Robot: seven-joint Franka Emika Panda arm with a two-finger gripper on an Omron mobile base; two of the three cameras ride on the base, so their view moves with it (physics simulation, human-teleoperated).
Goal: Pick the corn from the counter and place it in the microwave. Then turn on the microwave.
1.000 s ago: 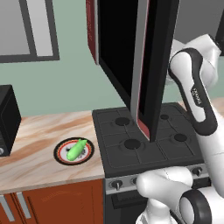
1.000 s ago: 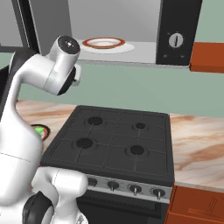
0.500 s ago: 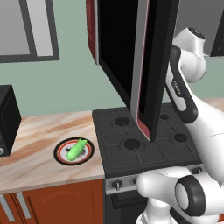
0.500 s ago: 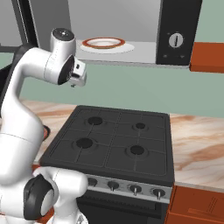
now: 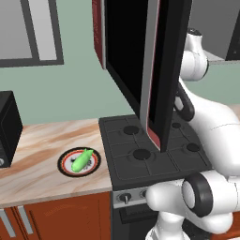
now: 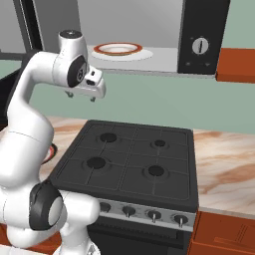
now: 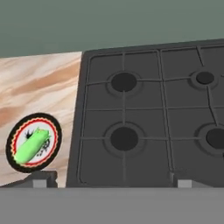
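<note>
The bright-green corn lies on a round black-and-red-rimmed plate on the beige marble counter, left of the stove. Through the hand view the corn sits at lower left on that plate. My gripper hangs open and empty high over the stove's left side, well above and to the right of the corn; its fingertips stand far apart. The microwave is mounted above the stove, and its black door swings wide open toward me.
A black four-burner stove lies under the gripper. Inside the microwave rests a white plate with a red rim, beside a knob. A small black box stands at the counter's far left. More counter extends right of the stove.
The arm's elbow has risen and the hand has shifted slightly toward the stove. The jaws stayed open. The corn and plate have not moved.
</note>
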